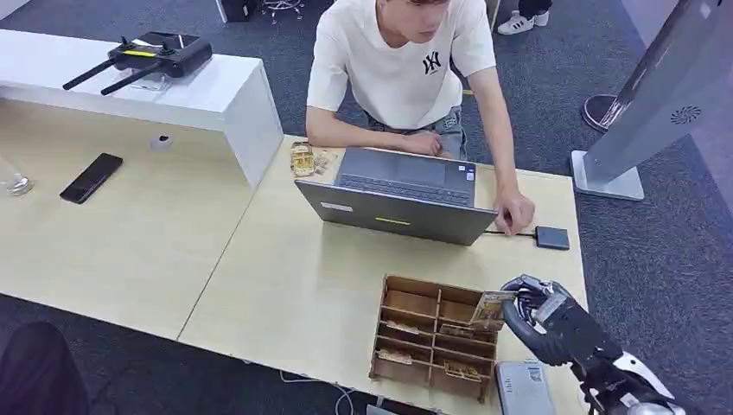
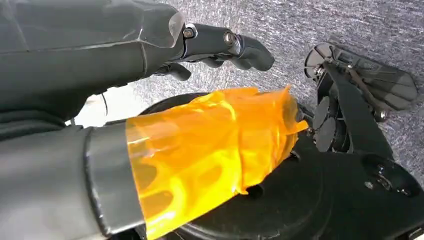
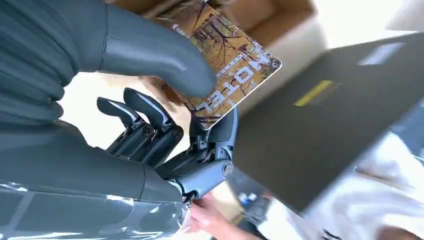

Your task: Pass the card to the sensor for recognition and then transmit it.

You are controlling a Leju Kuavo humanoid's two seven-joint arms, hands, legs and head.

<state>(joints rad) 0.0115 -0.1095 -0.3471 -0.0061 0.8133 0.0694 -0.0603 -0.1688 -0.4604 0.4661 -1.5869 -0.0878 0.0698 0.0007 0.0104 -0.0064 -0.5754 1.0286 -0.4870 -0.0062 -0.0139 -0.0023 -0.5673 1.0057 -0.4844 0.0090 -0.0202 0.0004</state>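
Right hand pinching — left hand empty

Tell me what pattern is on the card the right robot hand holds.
The card shows an autumn-brown tree scene with white lettering, clearest in the right wrist view.

right hand: grey thumb, dark fingers | left hand: orange-taped thumb
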